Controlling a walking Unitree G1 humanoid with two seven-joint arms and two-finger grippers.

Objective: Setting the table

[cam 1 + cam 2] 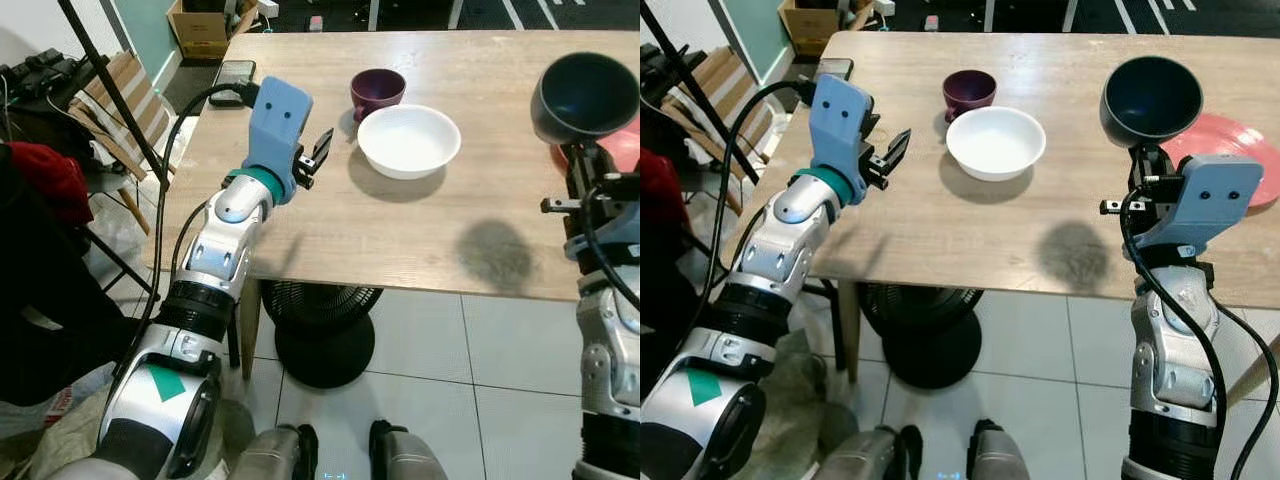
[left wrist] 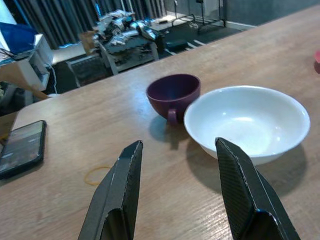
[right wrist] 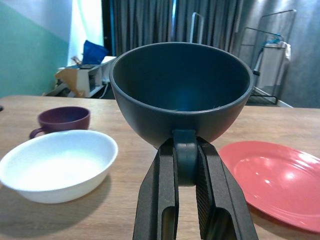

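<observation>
1. Our right gripper [image 3: 186, 165] is clamped on a dark cup's [image 1: 1151, 100] handle, held above the table [image 1: 970, 225].
2. Left gripper [image 2: 177, 192], fingers apart, empty, near the white bowl [image 1: 995, 142].
3. Purple cup [image 1: 969, 90] & red plate [image 1: 1230, 150] already down; dark cup prob. left to place.

A lived-in home dining area. A wooden table [image 1: 420, 220] stands on pale tiles, a fan [image 1: 320, 330] beneath it. Cardboard box [image 1: 205, 30] beyond it.

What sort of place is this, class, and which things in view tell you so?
Probably a lived-in home or studio dining spot: a wooden table set with a white bowl, a purple cup and a red plate, with a floor fan underneath.
</observation>
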